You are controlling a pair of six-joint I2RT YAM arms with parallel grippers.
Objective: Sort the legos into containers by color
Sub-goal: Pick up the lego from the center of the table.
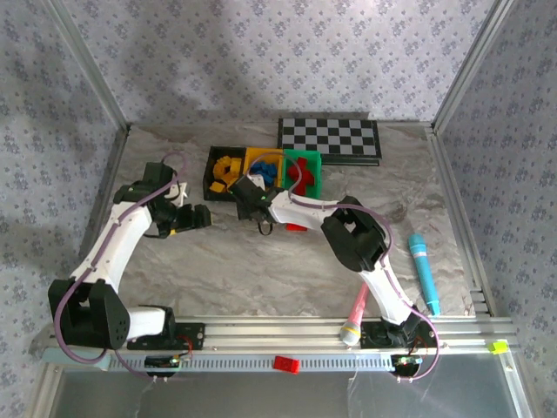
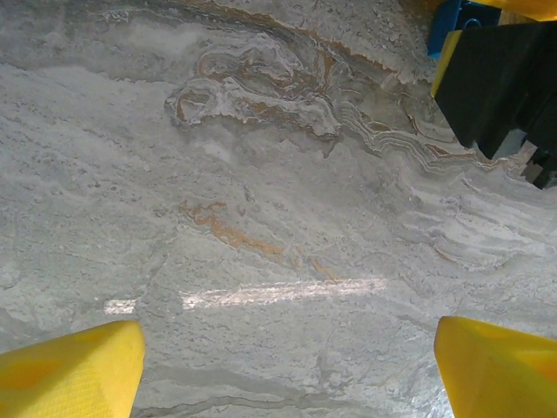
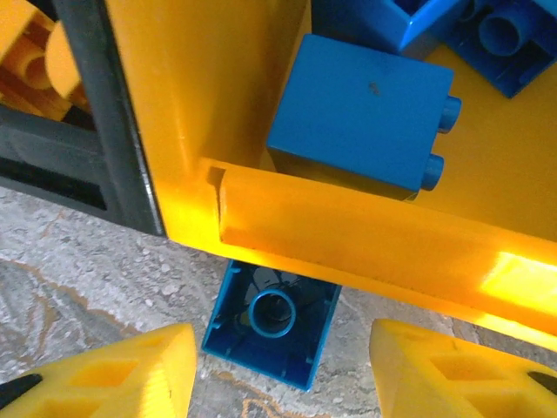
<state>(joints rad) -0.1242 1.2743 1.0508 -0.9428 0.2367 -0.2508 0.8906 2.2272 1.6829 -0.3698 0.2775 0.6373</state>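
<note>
Three bins stand in a row at the back: a black bin (image 1: 212, 178) with yellow bricks, a yellow bin (image 1: 252, 156) with blue bricks, and a green bin (image 1: 311, 183) with red bricks. My right gripper (image 1: 249, 195) (image 3: 283, 366) is open at the yellow bin's front wall (image 3: 348, 235). A blue brick (image 3: 271, 322) lies hollow side up on the table between its fingers, touching neither. Another blue brick (image 3: 361, 117) rests inside the yellow bin. A red brick (image 1: 296, 226) lies on the table under the right arm. My left gripper (image 1: 197, 216) (image 2: 287, 366) is open over bare marble.
A checkerboard (image 1: 329, 138) lies behind the bins. A teal marker (image 1: 424, 272) and a pink marker (image 1: 357, 313) lie at the right front. A red brick (image 1: 285, 364) sits on the front rail. Metal frame posts and walls border the table.
</note>
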